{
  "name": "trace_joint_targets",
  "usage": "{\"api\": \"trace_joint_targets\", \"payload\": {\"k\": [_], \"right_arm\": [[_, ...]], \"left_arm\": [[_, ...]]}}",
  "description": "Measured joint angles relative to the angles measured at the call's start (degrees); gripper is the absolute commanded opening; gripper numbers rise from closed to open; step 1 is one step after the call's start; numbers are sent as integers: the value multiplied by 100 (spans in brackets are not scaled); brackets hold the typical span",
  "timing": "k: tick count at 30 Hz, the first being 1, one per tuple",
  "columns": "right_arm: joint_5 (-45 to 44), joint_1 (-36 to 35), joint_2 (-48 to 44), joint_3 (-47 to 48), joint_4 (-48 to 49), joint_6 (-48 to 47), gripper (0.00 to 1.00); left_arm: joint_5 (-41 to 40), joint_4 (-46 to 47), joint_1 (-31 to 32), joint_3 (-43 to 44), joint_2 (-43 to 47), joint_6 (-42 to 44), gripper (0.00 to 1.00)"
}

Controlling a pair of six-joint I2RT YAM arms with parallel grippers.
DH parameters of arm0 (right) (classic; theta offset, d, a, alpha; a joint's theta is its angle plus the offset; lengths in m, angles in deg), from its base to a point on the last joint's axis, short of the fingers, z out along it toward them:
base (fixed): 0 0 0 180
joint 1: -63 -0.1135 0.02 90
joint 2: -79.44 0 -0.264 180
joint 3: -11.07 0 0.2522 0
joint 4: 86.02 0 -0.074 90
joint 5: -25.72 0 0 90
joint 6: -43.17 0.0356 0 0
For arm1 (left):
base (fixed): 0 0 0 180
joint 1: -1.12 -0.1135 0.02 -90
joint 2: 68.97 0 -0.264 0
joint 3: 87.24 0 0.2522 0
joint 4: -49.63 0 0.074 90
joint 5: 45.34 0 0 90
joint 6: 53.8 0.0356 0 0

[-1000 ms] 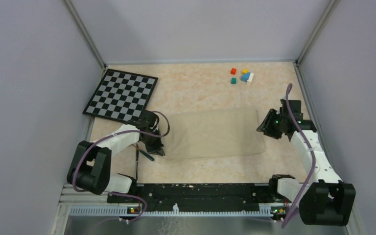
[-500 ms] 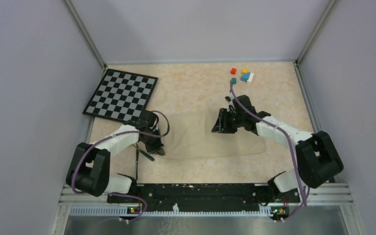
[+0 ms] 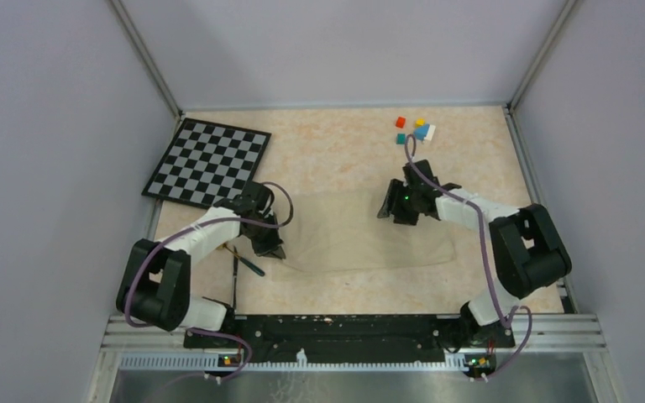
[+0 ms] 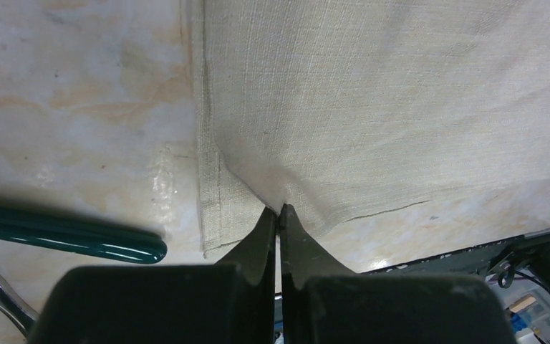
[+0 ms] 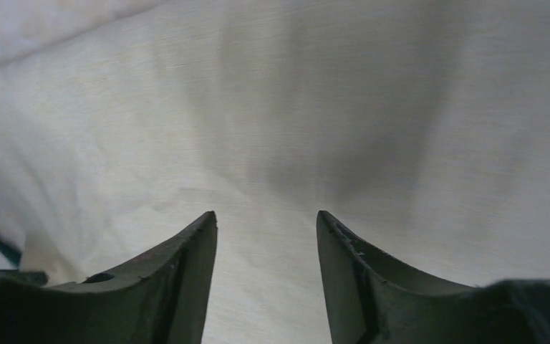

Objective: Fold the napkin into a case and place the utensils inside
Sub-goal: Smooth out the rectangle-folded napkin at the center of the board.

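Observation:
The beige-tan napkin (image 3: 348,235) lies folded and flat at the table's middle. My left gripper (image 3: 272,248) is shut on its near left corner; in the left wrist view the closed tips (image 4: 280,211) pinch a cloth layer (image 4: 372,107) up into a small peak. My right gripper (image 3: 388,207) is open and empty, low over the napkin's far right part; cloth (image 5: 272,107) fills the right wrist view between the spread fingers (image 5: 266,215). The utensils (image 3: 237,267) lie just left of the napkin, one with a teal-green handle (image 4: 64,236).
A black-and-white checkerboard (image 3: 208,162) lies at the far left. Small coloured cubes (image 3: 416,130) sit at the far right. Grey walls close in three sides. The black base rail (image 3: 336,327) runs along the near edge.
My right arm swung from the table's right side leftward over the napkin, then drew back slightly right. My left gripper kept its hold on the corner and shifted slightly.

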Motion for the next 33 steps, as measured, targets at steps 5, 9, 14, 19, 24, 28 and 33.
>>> {"api": "trace_joint_targets", "payload": {"k": [5,9,14,19,24,28,33], "right_arm": [[-330,1034,-1200,-190,-1397,-173,62],[-396,2173,-2756,-745,-2146,-247,59],[-490,2437,-3136,-1381,-2761,-68,52],[-787,2439,-3032,-1711,-3174,76,49],[-1021,2439,-3021,-1709,-3099,96,45],[-1021,2524,-2861,-1720,-2745,72,42],[-1021,2588,-2590,-1816,-2358,17,38]], "left_arm": [[-4,79,0,66,-114,50,0],[0,164,0,66,-280,136,0],[48,260,0,68,-551,223,0],[48,262,0,138,-560,321,0],[55,262,0,142,-557,363,0],[63,275,0,142,-557,400,0],[63,321,0,140,-557,402,0]]}}
